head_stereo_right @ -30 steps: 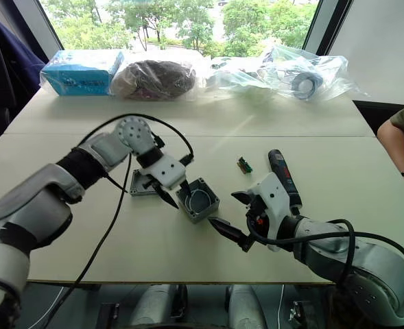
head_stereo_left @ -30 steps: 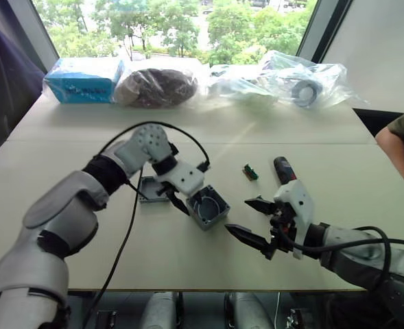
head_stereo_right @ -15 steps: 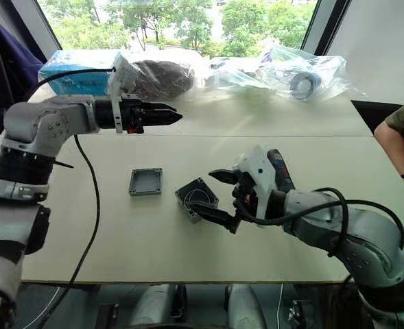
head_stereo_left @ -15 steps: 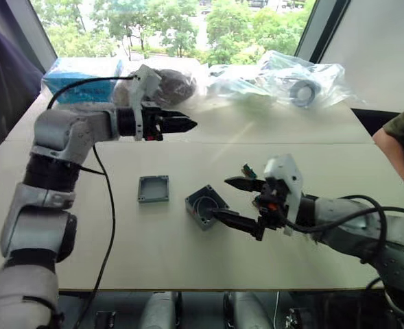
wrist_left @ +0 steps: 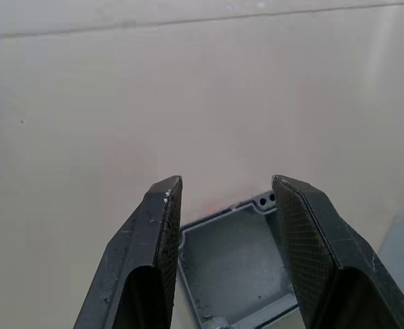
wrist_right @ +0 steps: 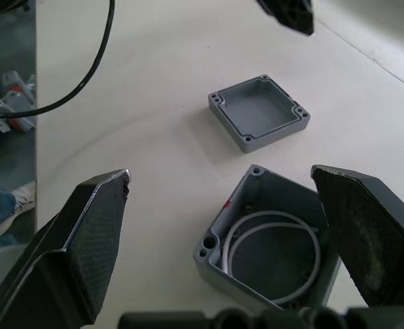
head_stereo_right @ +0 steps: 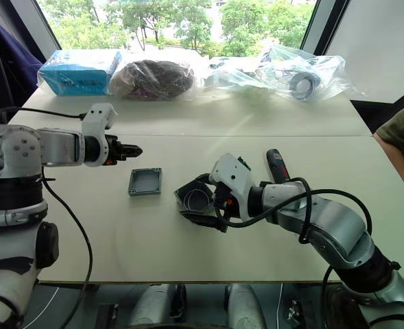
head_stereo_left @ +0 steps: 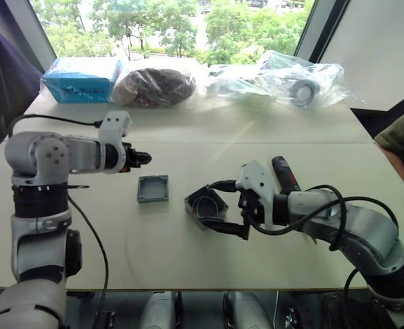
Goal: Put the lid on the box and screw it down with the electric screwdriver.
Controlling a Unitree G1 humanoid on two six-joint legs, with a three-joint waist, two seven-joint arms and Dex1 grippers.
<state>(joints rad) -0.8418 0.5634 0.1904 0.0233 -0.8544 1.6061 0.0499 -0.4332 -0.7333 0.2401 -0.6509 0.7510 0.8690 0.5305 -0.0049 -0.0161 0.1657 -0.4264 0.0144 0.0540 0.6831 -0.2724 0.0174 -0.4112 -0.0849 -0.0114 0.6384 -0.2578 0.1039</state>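
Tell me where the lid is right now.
In the left eye view the lid lies hollow side up on the table, left of the box and apart from it, just beyond the open left gripper.

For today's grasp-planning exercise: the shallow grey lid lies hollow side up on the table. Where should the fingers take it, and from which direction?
Probably slanting in from the left, fingers closing on the left wall of the lid. It lies flat, hollow side up, apart from the box, so its low rim is the only part that offers purchase. The left gripper is open nearby.
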